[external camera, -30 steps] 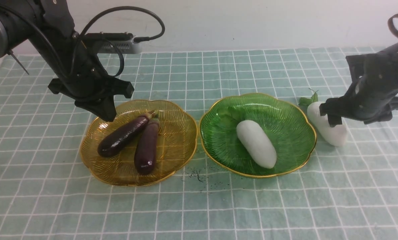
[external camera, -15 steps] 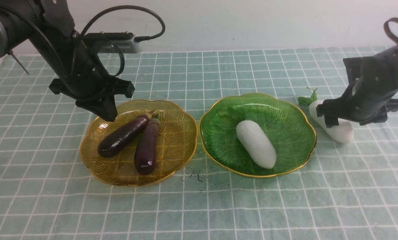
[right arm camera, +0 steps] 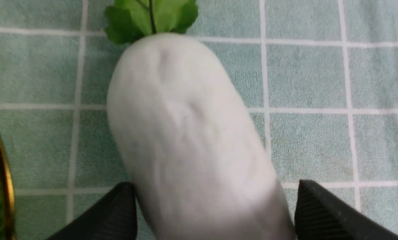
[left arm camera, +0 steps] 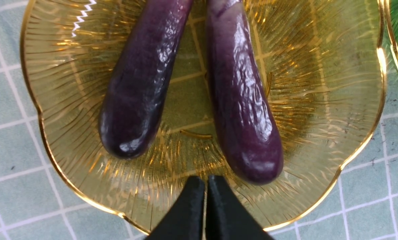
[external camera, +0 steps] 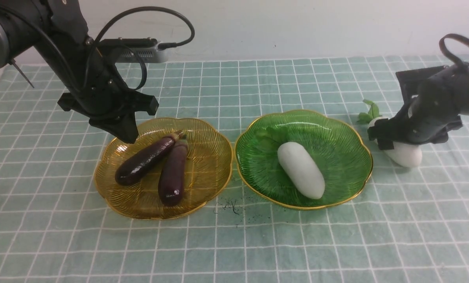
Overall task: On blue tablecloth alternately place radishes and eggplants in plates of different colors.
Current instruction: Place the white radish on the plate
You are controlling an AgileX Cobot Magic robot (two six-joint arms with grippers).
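Both eggplants (external camera: pixel 146 159) (external camera: pixel 173 173) lie side by side in the amber plate (external camera: pixel 208 157) on the blue tablecloth (external camera: pixel 234 243). My left gripper (external camera: pixel 128 137) hangs shut and empty over that plate's far left rim, its fingertips (left arm camera: pixel 205 181) pressed together near the eggplant ends (left arm camera: pixel 242 100). One radish (external camera: pixel 301 169) lies in the green plate (external camera: pixel 336 157). Just right of that plate is the second radish (external camera: pixel 405 154), leaves pointing away. My right gripper (external camera: pixel 393 143) is open around it; its body (right arm camera: pixel 185 133) fills the gap between the fingers (right arm camera: pixel 315 206).
The green plate's gold rim (right arm camera: pixel 2 173) lies close beside the second radish. The two plates nearly touch in the middle of the cloth. Dark specks (external camera: pixel 230 206) dot the cloth in front of them. A pale wall backs the table.
My right gripper has moved a little down around the radish, which has turned slightly and still lies on the cloth. The left arm and both plates have stayed still.
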